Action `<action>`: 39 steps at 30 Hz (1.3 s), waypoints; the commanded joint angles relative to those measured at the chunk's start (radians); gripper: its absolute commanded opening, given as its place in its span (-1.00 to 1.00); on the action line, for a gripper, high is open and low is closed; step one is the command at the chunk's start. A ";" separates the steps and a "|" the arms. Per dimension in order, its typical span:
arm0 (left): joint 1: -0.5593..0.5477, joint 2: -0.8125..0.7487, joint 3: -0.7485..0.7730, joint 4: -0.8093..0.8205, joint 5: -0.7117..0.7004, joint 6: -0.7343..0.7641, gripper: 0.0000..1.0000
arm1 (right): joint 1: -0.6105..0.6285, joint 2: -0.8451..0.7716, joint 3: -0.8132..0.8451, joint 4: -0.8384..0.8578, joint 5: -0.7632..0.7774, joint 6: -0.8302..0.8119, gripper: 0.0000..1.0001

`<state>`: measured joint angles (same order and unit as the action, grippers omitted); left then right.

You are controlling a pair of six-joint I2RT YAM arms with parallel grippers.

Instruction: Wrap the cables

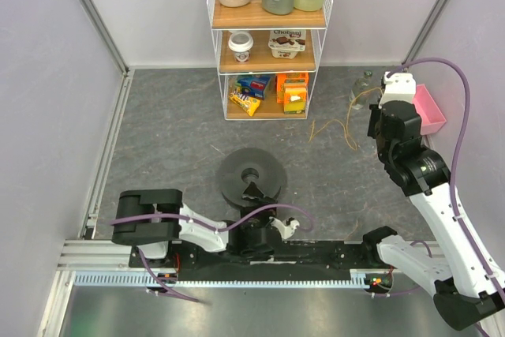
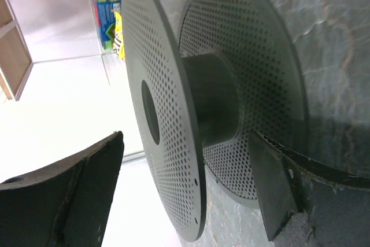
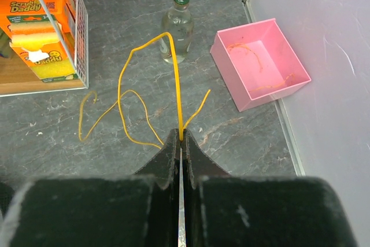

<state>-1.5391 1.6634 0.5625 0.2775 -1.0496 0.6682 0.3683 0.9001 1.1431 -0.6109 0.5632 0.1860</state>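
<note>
Where my right gripper (image 3: 180, 140) pinches the cable (image 3: 177, 67), the stretch between the fingers is hidden. The gripper's own body fills the bottom of my right wrist view as a dark blur. From above, my wrist covers those fingers altogether, and the cable is too faint there to trace loop by loop. The spool (image 2: 167, 143) hides part of the coloured packets (image 2: 110, 13) behind it. The fingers of my left gripper (image 2: 188, 143) are cut off at the picture's edges. The thin strands in the pink bin (image 3: 226, 73) are too small to identify.
</note>
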 commanded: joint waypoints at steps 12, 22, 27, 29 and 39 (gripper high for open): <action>0.096 -0.132 0.028 -0.047 -0.006 0.004 -0.75 | -0.002 -0.012 0.004 0.043 -0.045 -0.008 -1.00; 0.166 -0.344 0.486 -0.808 0.374 -0.229 -0.96 | -0.002 -0.009 0.024 0.039 -0.089 -0.006 -1.00; 0.267 -0.402 0.703 -1.017 0.667 -0.332 -0.96 | 0.000 -0.012 0.021 0.039 -0.132 0.001 -1.00; 0.345 -0.401 0.758 -1.098 0.839 -0.373 -0.96 | -0.002 -0.009 0.020 0.039 -0.163 0.001 -1.00; 0.643 -0.376 0.653 -1.089 1.311 -0.424 -0.97 | 0.000 -0.007 0.049 0.022 -0.654 -0.091 -1.00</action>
<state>-0.9813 1.2896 1.2709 -0.8337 0.0017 0.2989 0.3683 0.8986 1.1446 -0.5991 0.1932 0.1585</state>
